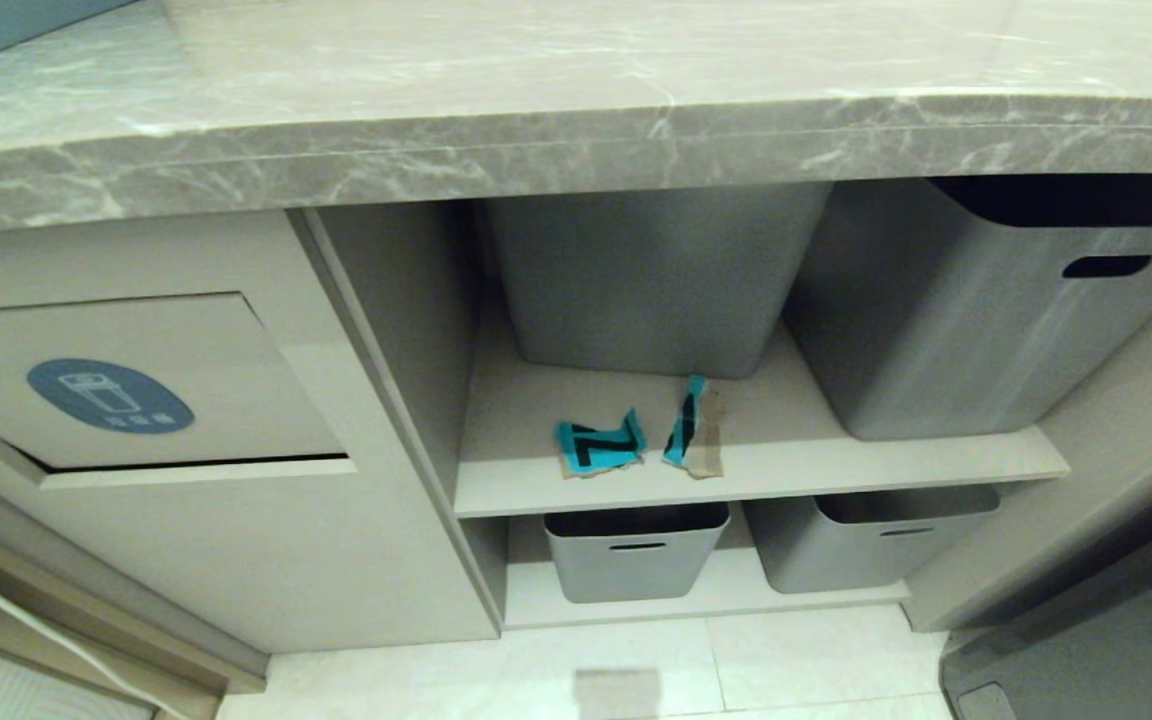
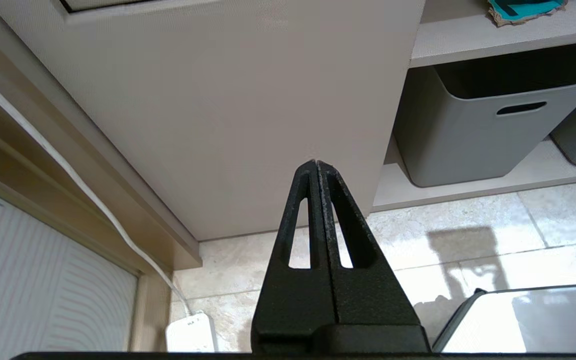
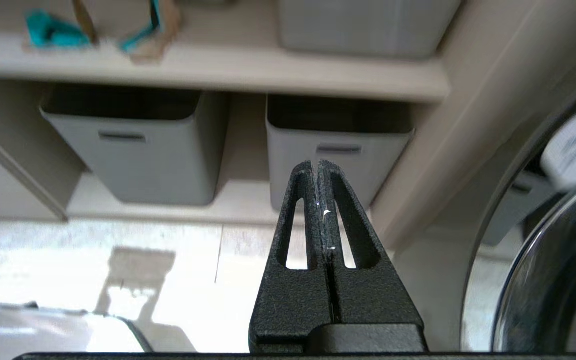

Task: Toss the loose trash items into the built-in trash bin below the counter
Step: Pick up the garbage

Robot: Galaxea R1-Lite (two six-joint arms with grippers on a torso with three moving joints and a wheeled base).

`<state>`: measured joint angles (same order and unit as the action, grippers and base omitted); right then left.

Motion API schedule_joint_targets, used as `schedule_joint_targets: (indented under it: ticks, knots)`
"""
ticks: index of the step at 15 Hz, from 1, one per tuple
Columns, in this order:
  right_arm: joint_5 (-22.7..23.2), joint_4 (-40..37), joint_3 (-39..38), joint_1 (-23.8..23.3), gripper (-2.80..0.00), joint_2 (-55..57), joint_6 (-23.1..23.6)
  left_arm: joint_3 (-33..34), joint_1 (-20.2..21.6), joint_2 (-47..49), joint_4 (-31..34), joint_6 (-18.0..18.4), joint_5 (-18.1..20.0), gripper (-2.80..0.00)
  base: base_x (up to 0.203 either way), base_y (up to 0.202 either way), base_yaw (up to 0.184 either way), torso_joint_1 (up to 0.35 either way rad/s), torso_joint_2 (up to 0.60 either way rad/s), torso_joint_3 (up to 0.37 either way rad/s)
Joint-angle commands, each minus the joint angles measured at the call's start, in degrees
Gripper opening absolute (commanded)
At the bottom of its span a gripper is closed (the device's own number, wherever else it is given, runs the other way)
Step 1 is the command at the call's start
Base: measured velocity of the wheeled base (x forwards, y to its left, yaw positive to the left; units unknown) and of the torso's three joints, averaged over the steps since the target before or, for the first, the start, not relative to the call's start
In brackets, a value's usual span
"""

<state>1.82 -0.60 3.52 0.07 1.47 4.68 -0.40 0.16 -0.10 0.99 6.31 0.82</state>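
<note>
Our left claw (image 2: 316, 165) and right claw (image 3: 316, 164) hang closed and empty; cardboard scraps (image 1: 601, 445) lie on the shelf (image 1: 786, 465).

The upper shelf (image 1: 816, 470) under the counter carries two teal-and-black cardboard scraps (image 1: 601, 445) and (image 1: 693, 427) near its front edge, just beside each other. Behind them stands a grey tub (image 1: 651, 280); a second grey tub (image 1: 976, 310) sits to the right of that.
</note>
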Motion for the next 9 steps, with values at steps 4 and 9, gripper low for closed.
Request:
schedule_joint_targets:
  ticks: [4, 9]
  knots:
    - [2.0, 0.34, 16.7, 0.02, -2.8, 23.83, -0.45, 0.05, 0.02, 0.01, -0.1, -0.51, -0.03, -2.8, 0.0, 0.0, 0.0, 0.0, 0.0, -0.02]
    - [12.65, 4.15, 21.22, 0.04, -2.8, 46.77, -0.43, 0.05, 0.02, 0.01, -0.11, -0.51, -0.03, -2.8, 0.0, 0.0, 0.0, 0.0, 0.0, 0.0]
